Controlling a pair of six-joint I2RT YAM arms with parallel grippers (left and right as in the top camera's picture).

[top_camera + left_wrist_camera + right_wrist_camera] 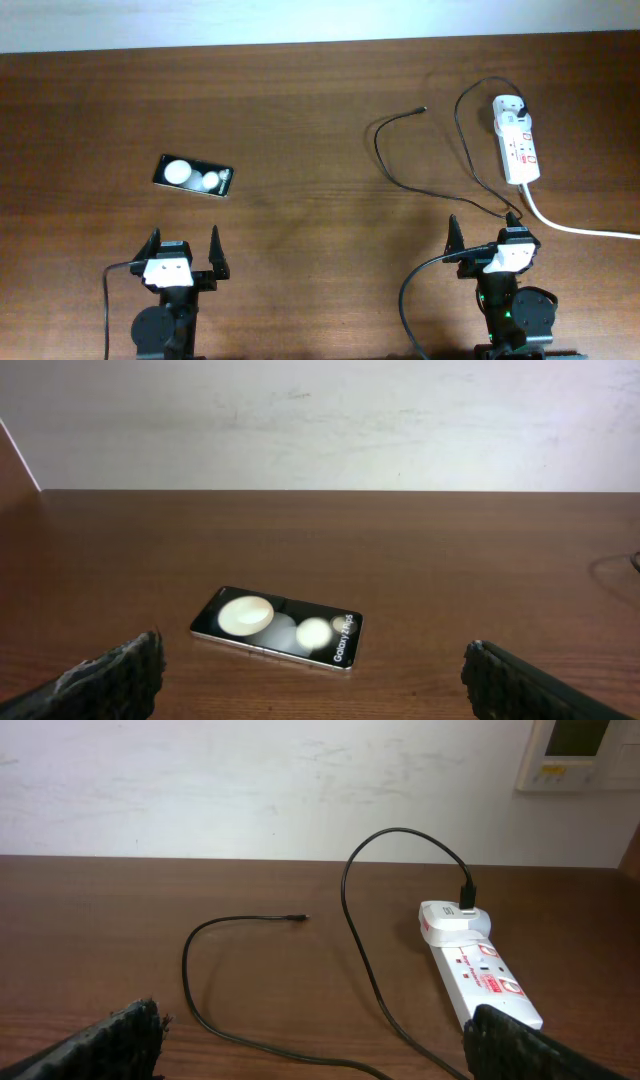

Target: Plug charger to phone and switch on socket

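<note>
Before me a brown wooden table meets a white wall, with a pale panel high on that wall.

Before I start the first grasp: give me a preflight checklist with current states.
1. Left claw open and empty: ok.
2. Right claw open and empty: ok.
3. Charger tip lying free, nothing over it: ok.
4. Cable's far end plugged in at the socket: ok.
5. Phone flat and unobstructed: ok. Which edge has the port: cannot tell.
6. Red switch position on the socket: cannot tell.
</note>
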